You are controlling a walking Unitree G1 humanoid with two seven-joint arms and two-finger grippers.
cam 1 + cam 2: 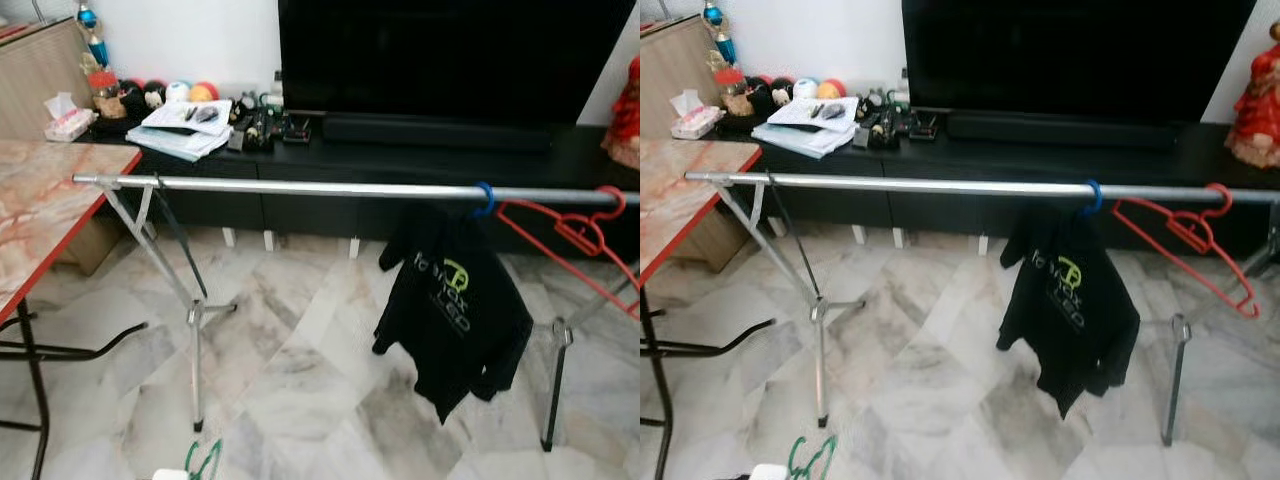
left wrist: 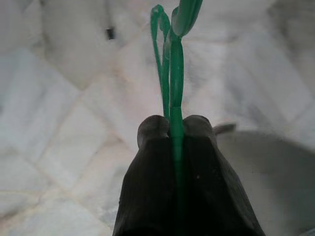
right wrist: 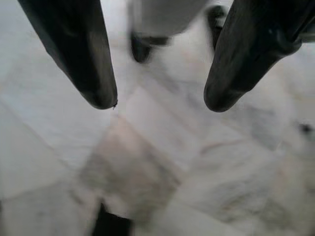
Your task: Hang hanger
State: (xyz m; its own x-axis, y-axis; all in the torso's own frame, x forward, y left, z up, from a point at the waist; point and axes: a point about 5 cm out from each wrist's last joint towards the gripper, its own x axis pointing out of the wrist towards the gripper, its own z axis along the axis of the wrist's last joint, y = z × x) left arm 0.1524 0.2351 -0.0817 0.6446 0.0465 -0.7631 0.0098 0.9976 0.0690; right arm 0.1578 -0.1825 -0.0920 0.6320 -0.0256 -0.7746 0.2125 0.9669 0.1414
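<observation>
So the left gripper [image 2: 173, 129] has its two black fingers squeezed together on a green hanger [image 2: 170, 59], thin plastic running straight up out of the pinch in the left wrist view. In the left eye view that same hanger pokes in at the bottom edge, left of centre, low over the marble floor [image 1: 300, 370] and well below the rail.

Right gripper [image 3: 160, 101] is just hanging over the floor, fingers wide apart, nothing between them.

The rail [image 1: 330, 187] is a silver bar running across the middle of the frame from left to right, on folding metal legs [image 1: 195, 330]. Right of centre a black shirt [image 1: 455, 315] with a green and white logo hangs from a blue hanger hook [image 1: 485, 198]. At the far right a red hanger [image 1: 580, 235] hangs empty on the bar.

Left edge of the frame has a marble-top table [image 1: 40, 200] with a red rim. Behind the rail, a low black TV cabinet [image 1: 400, 160] with a big dark TV [image 1: 450, 55] and a soundbar on it. Upper left on the cabinet: a stack of papers [image 1: 185, 128], some coloured balls [image 1: 190, 91], a tissue box [image 1: 68, 120] with a tissue sticking out of the top, plus small clutter I can't make out. A red figure [image 1: 1255, 95] sits at the upper right.
</observation>
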